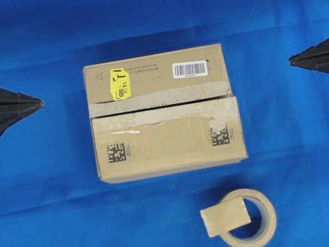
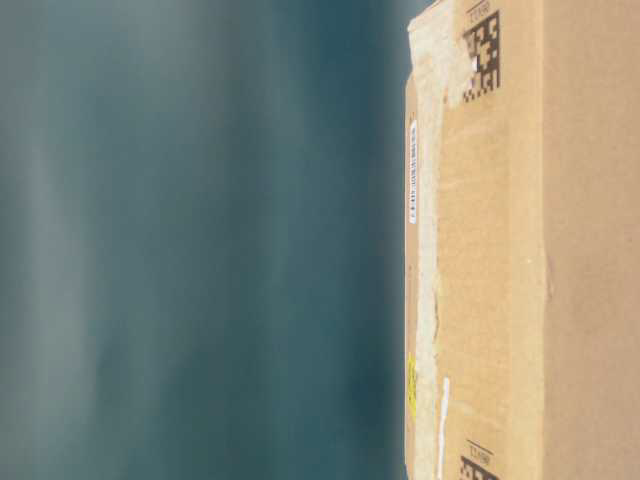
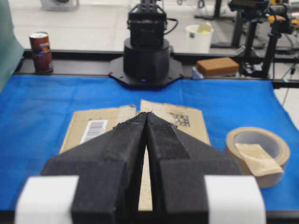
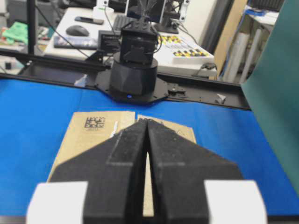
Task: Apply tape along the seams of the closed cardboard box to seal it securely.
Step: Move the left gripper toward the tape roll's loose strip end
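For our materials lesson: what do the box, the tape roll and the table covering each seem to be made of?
Cardboard box: brown corrugated-looking card, matte, with scuffed paper-like remnants of old tape. Tape roll: beige, probably paper or plastic packing tape, faintly glossy, wound as a ring. Table covering: blue, apparently cloth, matte, with soft creases.

The cardboard box (image 1: 164, 120) is brown, with a yellow sticker (image 1: 120, 83), a white barcode label (image 1: 190, 69) and black square codes. The table (image 1: 50, 229) is blue; the tape roll (image 1: 245, 218) is beige.

The right end effector (image 4: 147, 122), fingers pressed together, points over the cardboard box (image 4: 86, 135) on the blue cloth (image 4: 32, 112).
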{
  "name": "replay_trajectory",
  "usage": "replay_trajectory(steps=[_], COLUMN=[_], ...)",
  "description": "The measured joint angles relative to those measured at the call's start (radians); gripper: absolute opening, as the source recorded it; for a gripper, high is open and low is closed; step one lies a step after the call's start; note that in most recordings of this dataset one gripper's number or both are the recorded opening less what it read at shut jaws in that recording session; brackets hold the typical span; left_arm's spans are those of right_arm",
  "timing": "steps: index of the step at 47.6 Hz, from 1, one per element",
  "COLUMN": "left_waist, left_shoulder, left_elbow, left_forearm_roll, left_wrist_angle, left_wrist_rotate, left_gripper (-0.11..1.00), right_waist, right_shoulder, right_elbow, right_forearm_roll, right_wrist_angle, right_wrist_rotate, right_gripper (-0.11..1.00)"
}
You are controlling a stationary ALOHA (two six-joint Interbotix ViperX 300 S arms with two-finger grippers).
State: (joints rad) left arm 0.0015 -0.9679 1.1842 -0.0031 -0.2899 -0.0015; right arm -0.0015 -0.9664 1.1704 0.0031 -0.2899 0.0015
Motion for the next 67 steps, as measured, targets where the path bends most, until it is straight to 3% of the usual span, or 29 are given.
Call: replay_trajectory(steps=[12,19,29,34,41,50,67], left_waist=[-0.060,-0.107,-0.230,-0.290,-0.318,-0.328,-0.330], left_shoulder=[0.055,0.109,0.233,0.322,0.477,0.699,1.042], left_elbow=[0.000,-0.006,-0.026,-0.049,-0.114,-0.245,-0.462], left_forearm_roll=[-0.009,-0.009,-0.008,-0.009,-0.015,-0.017,-0.018], left_wrist_angle=[-0.032,-0.089,-0.135,-0.167,-0.179,-0.179,-0.143], left_wrist_rotate=[0.218,0.305,0.600,0.712,0.818,0.907,1.131], left_gripper=[0.00,0.00,0.00,0.02,0.23,0.74,0.68], right_waist=[0.006,0.006,0.006,0.006,0.006,0.006,0.006], right_shoulder=[0.014,0.014,0.014,0.014,0.014,0.017,0.021], right_elbow=[-0.012,-0.015,-0.017,-0.017,-0.017,-0.017,-0.017], right_forearm_roll=[-0.002,-0.002,-0.002,-0.002,-0.002,-0.002,-0.002], right_wrist_angle=[0.038,0.048,0.046,0.048,0.048,0.048,0.046], right_wrist_rotate=[0.008,0.006,-0.002,-0.002,-0.002,-0.002,0.000], right_gripper=[0.00,0.00,0.00,0.01,0.01,0.02,0.02])
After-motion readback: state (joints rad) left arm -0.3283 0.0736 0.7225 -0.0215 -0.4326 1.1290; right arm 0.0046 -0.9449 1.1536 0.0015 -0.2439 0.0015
